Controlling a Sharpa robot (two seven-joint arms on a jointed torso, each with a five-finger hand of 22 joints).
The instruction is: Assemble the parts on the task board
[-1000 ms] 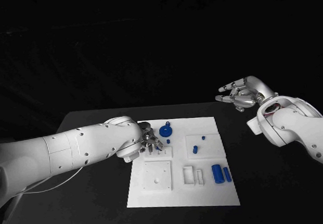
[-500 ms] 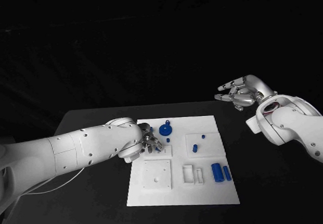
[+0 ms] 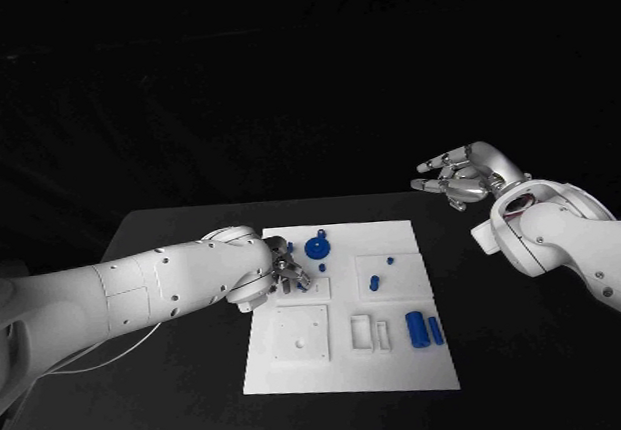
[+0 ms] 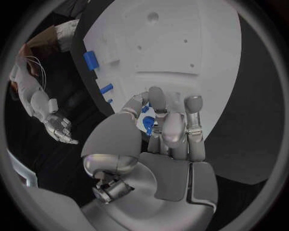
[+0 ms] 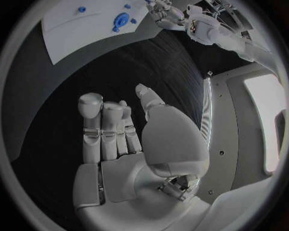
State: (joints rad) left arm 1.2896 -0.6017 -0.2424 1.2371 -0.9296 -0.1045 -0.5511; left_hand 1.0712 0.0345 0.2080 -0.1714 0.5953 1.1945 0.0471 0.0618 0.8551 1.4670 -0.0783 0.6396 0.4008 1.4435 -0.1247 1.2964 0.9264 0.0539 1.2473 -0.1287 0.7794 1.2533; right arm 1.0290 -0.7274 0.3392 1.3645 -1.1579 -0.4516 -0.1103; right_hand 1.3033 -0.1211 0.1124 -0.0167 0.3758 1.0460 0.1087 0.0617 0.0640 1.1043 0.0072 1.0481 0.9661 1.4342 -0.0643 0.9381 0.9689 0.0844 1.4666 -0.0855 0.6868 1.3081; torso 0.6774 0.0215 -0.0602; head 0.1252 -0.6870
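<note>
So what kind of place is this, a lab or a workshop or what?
Most likely a robotics lab test bench: a black table against a dark backdrop, a white task board with small blue parts, and two white arms, the left hand working at the board.

A black table (image 3: 193, 385) stands against a black backdrop (image 3: 300, 85) that takes up the whole upper half of the head view, with faint folds like hanging cloth. The table top is matte and dark, its far edge a straight line under the backdrop. Light falls from above onto the table; the surroundings past its edges stay dark.
</note>
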